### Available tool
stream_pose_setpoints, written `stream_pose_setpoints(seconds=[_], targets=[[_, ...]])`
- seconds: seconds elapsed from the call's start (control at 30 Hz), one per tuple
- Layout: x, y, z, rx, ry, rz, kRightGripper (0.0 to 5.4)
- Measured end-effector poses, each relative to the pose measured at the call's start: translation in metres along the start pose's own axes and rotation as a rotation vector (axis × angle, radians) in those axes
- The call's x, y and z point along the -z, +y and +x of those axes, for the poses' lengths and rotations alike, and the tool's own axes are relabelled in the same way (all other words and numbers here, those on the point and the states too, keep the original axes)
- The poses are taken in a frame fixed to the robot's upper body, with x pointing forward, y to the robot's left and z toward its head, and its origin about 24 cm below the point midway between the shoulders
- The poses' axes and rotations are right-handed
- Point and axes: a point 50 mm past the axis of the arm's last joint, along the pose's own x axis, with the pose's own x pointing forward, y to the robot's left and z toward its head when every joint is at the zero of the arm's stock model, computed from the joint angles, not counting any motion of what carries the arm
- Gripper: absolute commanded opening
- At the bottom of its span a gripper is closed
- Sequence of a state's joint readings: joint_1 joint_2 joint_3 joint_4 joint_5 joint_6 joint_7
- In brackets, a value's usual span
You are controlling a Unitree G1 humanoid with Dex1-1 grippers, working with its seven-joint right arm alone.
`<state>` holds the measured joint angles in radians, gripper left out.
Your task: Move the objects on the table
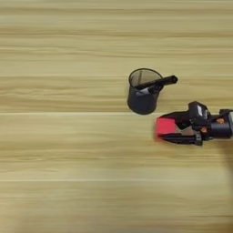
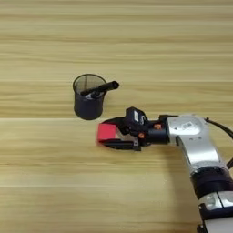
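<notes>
A small red cube (image 2: 108, 132) lies on the light wooden table (image 1: 68, 159), just right of centre. My right gripper (image 2: 103, 132) reaches in from the right and is shut on the cube, one black finger (image 2: 113, 121) along its far side and the other along its near side. The silver forearm (image 2: 195, 141) runs off towards the bottom right. A black mesh pen cup (image 1: 143, 96) stands upright just behind and to the left of the cube. A black marker (image 1: 159, 82) sticks out over the cup's right rim. A narrow gap separates cup and cube.
Bare plank-grained wood stretches across the whole left half, the back and the front of the table. A black cable (image 2: 220, 127) loops beside the forearm at the right edge.
</notes>
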<state>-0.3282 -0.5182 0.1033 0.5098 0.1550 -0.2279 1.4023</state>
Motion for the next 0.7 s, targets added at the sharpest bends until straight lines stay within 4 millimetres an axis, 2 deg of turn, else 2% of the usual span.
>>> stream_pose_setpoints(seconds=[0.7], targets=[[0.0088,-0.0061,0.0099,0.012,0.017,0.003,2.32]])
